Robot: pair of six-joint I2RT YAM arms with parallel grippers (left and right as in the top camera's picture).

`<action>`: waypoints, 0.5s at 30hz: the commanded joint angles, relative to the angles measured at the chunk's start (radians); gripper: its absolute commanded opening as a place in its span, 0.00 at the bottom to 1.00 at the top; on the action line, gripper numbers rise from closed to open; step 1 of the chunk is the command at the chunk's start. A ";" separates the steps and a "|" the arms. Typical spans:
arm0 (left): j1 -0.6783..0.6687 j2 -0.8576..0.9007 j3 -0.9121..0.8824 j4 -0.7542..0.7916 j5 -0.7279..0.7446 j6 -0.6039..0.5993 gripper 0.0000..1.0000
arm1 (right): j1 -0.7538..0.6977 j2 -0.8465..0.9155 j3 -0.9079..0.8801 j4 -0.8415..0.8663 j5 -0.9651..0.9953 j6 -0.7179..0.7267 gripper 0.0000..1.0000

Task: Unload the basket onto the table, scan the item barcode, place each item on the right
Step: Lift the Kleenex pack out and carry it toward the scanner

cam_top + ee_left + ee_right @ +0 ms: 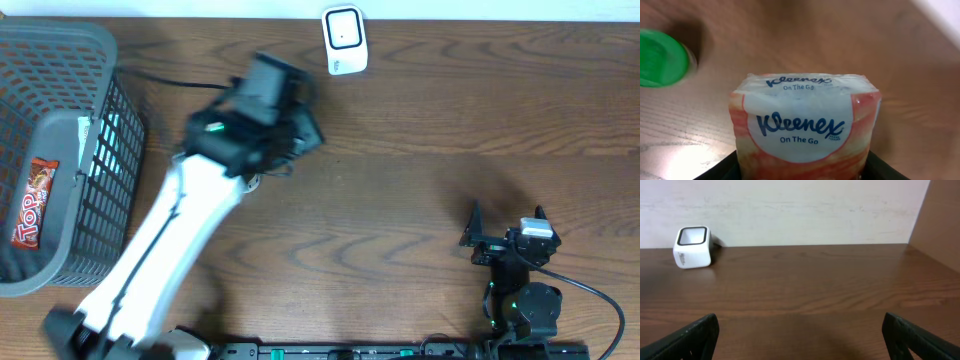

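The item is a Kleenex On The Go tissue pack (802, 125), white with orange swirls. My left gripper (802, 175) is shut on its lower end, and the black fingers (722, 169) show at both bottom corners. No barcode shows on the face I see. From overhead, the left gripper (283, 98) hovers over the back of the table, left of the white scanner (344, 40), and hides the pack. In the right wrist view the scanner (692, 247) stands by the wall. My right gripper (508, 238) rests open near the front right, holding nothing.
A grey plastic basket (95, 190) stands at the left edge with a Top candy bar (33, 202) inside. A round green lid (660, 57) sits on the wood to the left of the pack. A black cable (170, 80) runs from the basket toward the left arm.
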 commanded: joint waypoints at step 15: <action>-0.161 0.359 0.008 0.041 -0.097 -0.028 0.56 | 0.007 0.000 -0.003 -0.001 -0.001 -0.011 0.99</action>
